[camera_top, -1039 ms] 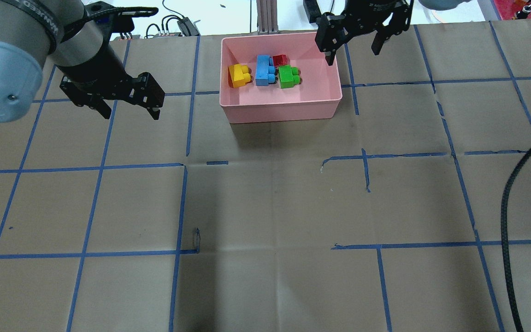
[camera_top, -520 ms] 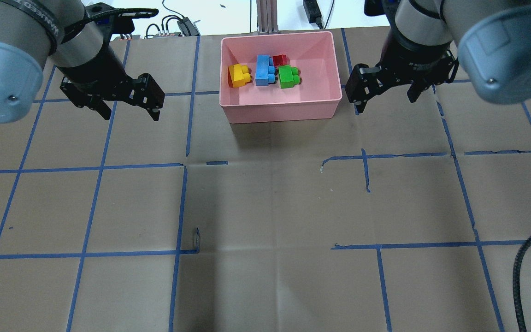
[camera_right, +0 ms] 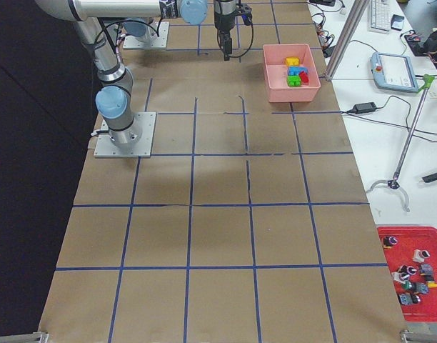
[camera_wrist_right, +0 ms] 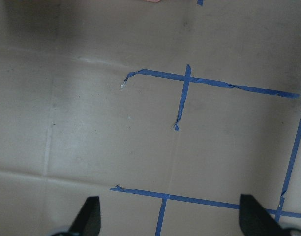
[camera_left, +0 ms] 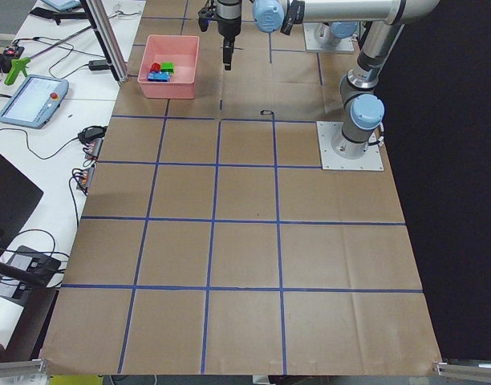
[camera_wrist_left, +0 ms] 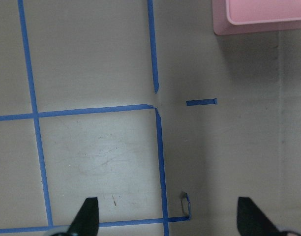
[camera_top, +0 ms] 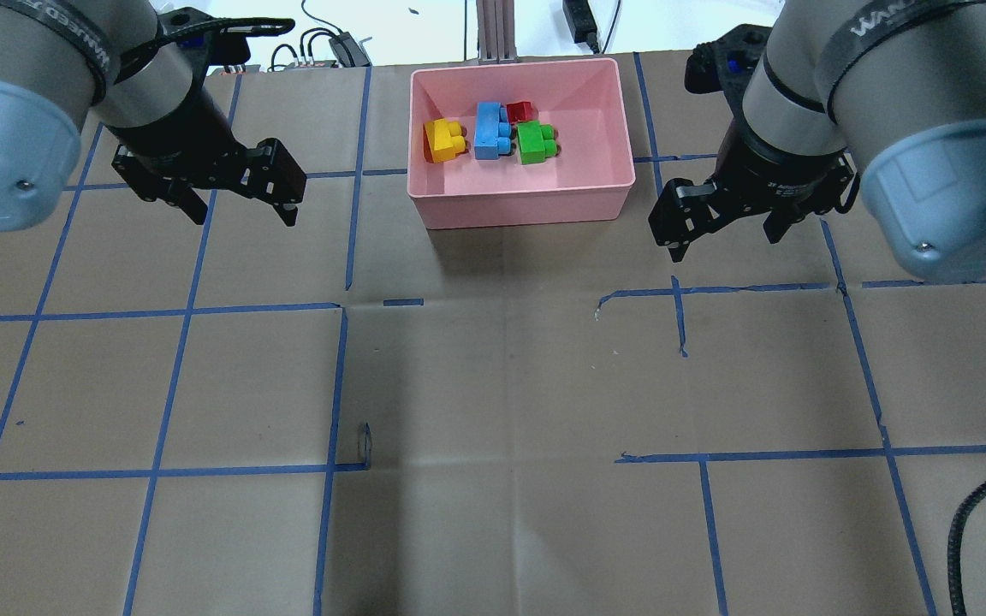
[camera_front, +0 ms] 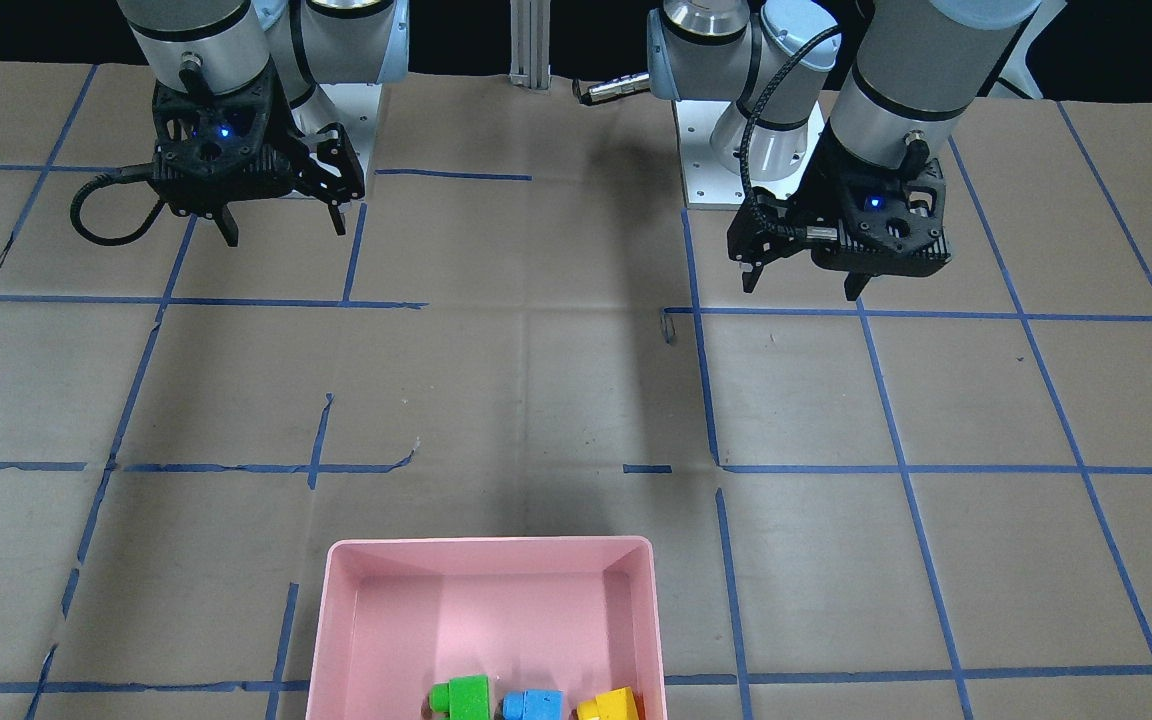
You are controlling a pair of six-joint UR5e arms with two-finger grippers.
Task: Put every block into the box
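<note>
1. I see all four in the box (camera_top: 520, 205): yellow block (camera_top: 443, 139), blue block (camera_top: 490, 131) and green block (camera_top: 535, 142) in a row, red block (camera_top: 520, 111) just behind the blue/green pair.
2. Left gripper (camera_top: 243, 210): jaws apart, empty, above the table (camera_top: 493, 385), well clear of the box's left side.
3. Right gripper (camera_top: 724, 244): jaws apart, empty, near the box's right front corner, not touching.

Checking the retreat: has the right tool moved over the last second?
Yes. The right tool has pulled back from the far right corner of the pink box to beyond its near right corner, toward the robot.
</note>
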